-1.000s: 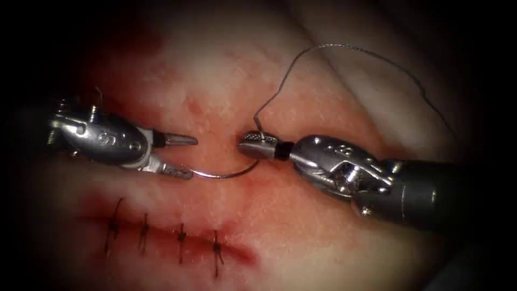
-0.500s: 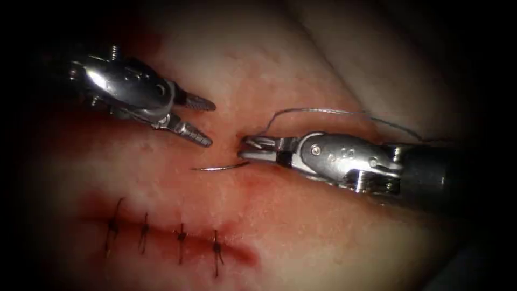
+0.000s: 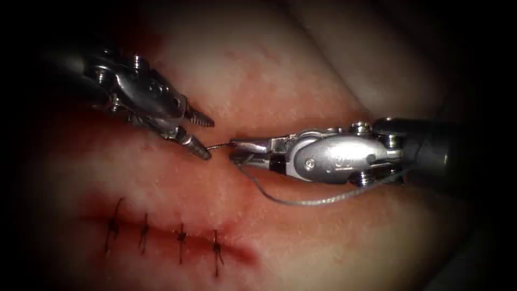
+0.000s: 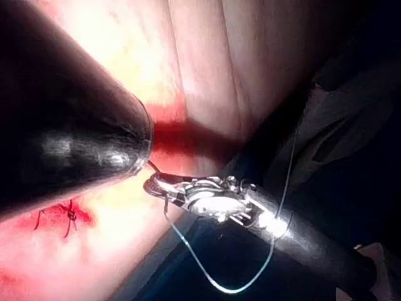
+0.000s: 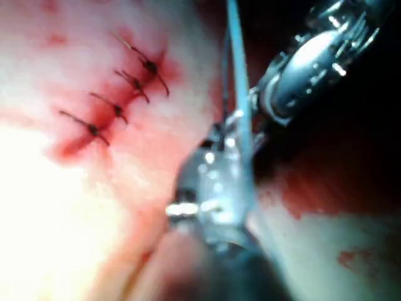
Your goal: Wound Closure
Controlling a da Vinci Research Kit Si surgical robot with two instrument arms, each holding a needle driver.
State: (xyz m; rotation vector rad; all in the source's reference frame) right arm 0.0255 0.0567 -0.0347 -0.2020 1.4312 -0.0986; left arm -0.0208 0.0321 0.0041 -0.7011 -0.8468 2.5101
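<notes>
My right tool (image 3: 233, 151) comes in from the right with its jaws shut on the curved needle (image 3: 219, 145) near its tail end. The needle shows edge-on, free of the tissue (image 3: 301, 242), its tip pointing left. That tip touches the lower jaw of my left tool (image 3: 209, 139), which stands open and holds nothing. Thread (image 3: 301, 203) hangs from the needle's tail in a loop below the right tool. The cut (image 3: 237, 253) lies lower left of both tools with several dark stitches (image 3: 181, 236). In the left wrist view the right tool (image 4: 207, 197) trails the thread loop (image 4: 219, 290).
Red fluid (image 3: 242, 186) stains the tissue under the tools and along the cut. The right wrist view shows the stitches (image 5: 119, 94), the thread (image 5: 241, 94) and the left tool (image 5: 313, 56) beyond it. A pale fold of tissue (image 3: 377, 59) rises at the back right.
The right tool rolled its wrist, turning the needle from a flat arc to edge-on. The thread swung from above it to below. The left tool rose, then came back to the needle's tip.
</notes>
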